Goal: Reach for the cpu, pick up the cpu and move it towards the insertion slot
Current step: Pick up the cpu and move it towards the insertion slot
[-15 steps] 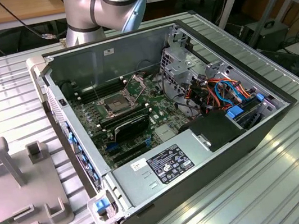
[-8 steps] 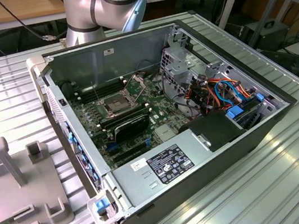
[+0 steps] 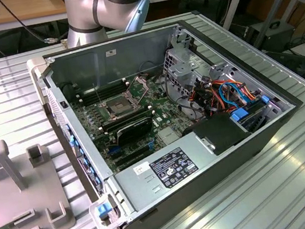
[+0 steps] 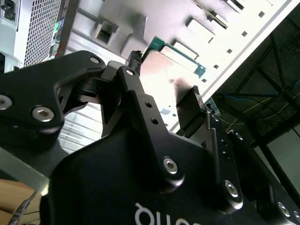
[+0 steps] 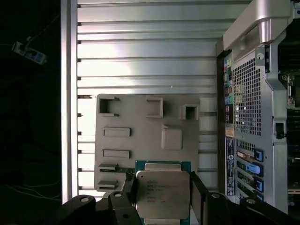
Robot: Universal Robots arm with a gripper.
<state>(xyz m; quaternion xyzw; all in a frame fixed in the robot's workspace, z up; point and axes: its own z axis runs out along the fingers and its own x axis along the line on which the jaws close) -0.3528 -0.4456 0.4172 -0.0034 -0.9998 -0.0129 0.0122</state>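
- Two of the three steps are judged done: the cpu has been reached and is held between the fingers, closed on its opposite edges, as seen in the first wrist view.
- In the second wrist view the cpu is seen from its top, with one dark finger against one edge and the other pad against the opposite edge.
- The gripper is seen hanging above the grey fixture, which lies on the ribbed metal table just beside the open computer case.
- The cpu appears clear of the fixture, held flat and level, with its green border visible around the silvery lid.
- One step is left, and is judged barely begun: the move towards the slot.
- In the exterior view the slot is seen on the green motherboard inside the case, its metal frame around a dark centre, with nothing seated in it.
- The slot lies well apart from the fixture, which sits towards the exterior view's left, outside the case wall.
- The arm is seen behind the case in the exterior view.
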